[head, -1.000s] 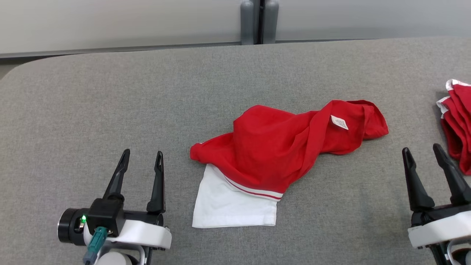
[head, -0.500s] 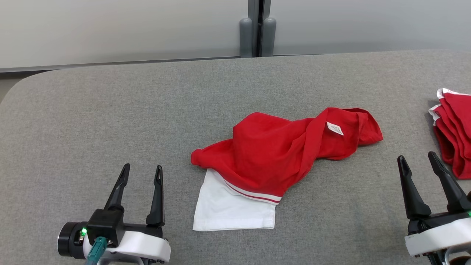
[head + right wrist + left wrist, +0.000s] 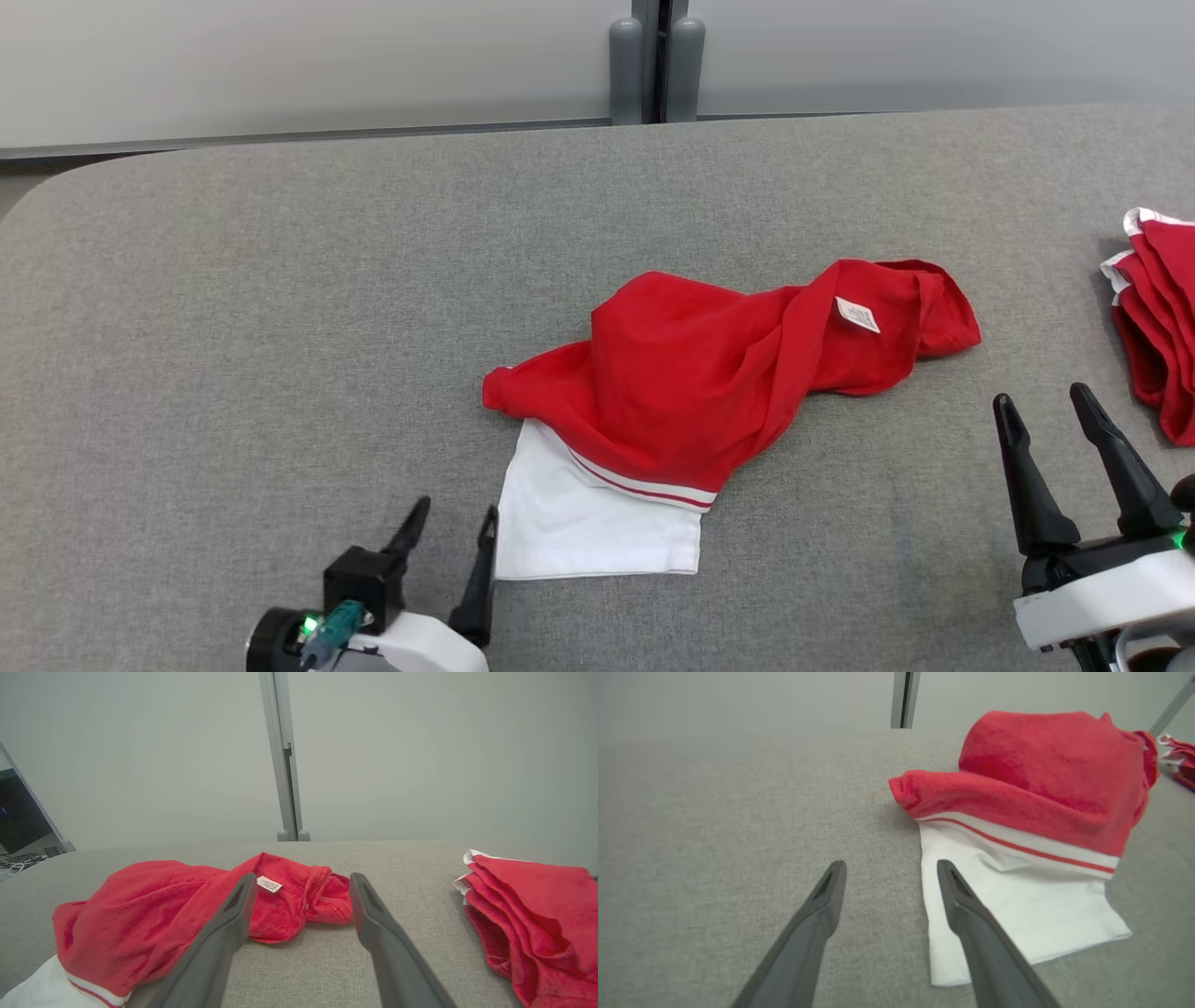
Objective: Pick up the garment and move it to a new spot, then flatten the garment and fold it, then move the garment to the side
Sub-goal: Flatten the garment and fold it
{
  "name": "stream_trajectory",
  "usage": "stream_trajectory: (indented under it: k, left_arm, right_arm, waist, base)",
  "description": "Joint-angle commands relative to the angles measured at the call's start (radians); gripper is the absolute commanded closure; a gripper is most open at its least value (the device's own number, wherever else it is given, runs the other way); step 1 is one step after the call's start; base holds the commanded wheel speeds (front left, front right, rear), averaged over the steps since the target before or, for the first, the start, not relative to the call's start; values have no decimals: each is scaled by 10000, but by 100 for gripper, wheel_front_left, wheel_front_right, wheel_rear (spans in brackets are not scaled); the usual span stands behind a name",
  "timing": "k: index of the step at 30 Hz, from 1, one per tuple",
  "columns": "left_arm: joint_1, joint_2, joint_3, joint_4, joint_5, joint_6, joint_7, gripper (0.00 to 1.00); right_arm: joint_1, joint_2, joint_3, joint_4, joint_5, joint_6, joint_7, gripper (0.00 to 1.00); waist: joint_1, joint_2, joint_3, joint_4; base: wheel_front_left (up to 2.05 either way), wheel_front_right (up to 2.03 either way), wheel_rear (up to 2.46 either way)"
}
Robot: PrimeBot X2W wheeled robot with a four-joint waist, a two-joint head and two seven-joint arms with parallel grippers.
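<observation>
Your garment [image 3: 691,392] lies crumpled in a red heap near the middle of the grey table [image 3: 233,327]. A flat white panel [image 3: 579,527] spreads out from under the heap's near edge, below a white band [image 3: 644,487] with a thin red stripe. A small white label [image 3: 858,315] faces up on the garment's far right fold, where the cloth bunches into a rolled end. Your left gripper [image 3: 456,509] sits just beside the garment's near left corner with its fingers apart and nothing between them. In the left wrist view one finger [image 3: 971,919] crosses the left edge of the white panel while the other is over bare table. From these angles you cannot tell whether that finger actually touches the cloth or only hangs above it. Your right gripper [image 3: 1042,397] is near the garment's right end, on the near side and clear of the cloth, with its fingers also spread and empty. In the right wrist view the label end of the garment shows between and beyond its fingers. To the right of the garment, well apart from it, a second pile of red cloth [image 3: 1158,317] with white trim lies at the table's edge. Beyond the garment, behind the table's far edge, a grey post [image 3: 656,56] stands against a pale wall [image 3: 280,65].
</observation>
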Motion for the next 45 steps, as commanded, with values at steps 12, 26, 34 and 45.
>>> stream_trajectory:
  k: [12,26,34,45]
  left_arm:
    - [-207,-427,-781,1785,-662,-627,211,100]
    - [-1394,-495,-983,2077,-667,-485,-457,100]
    - [-1757,-535,-1141,2208,-824,-383,-936,100]
    - [-2005,-245,-142,-716,-204,149,-1467,100]
  right_arm:
    - [-219,-81,15,584,267,0,-94,0]
    - [-2763,-616,1437,3350,941,0,-371,0]
    - [-3938,-728,2023,4957,1420,0,-761,100]
    - [-3676,-1206,1592,4117,1841,0,-1622,100]
  waist:
    - [0,0,297,-81]
    - [0,0,1290,518]
    - [0,0,1436,641]
    - [0,0,1001,307]
  base:
    - [0,0,0]
    - [0,0,0]
    - [0,0,0]
    - [0,0,0]
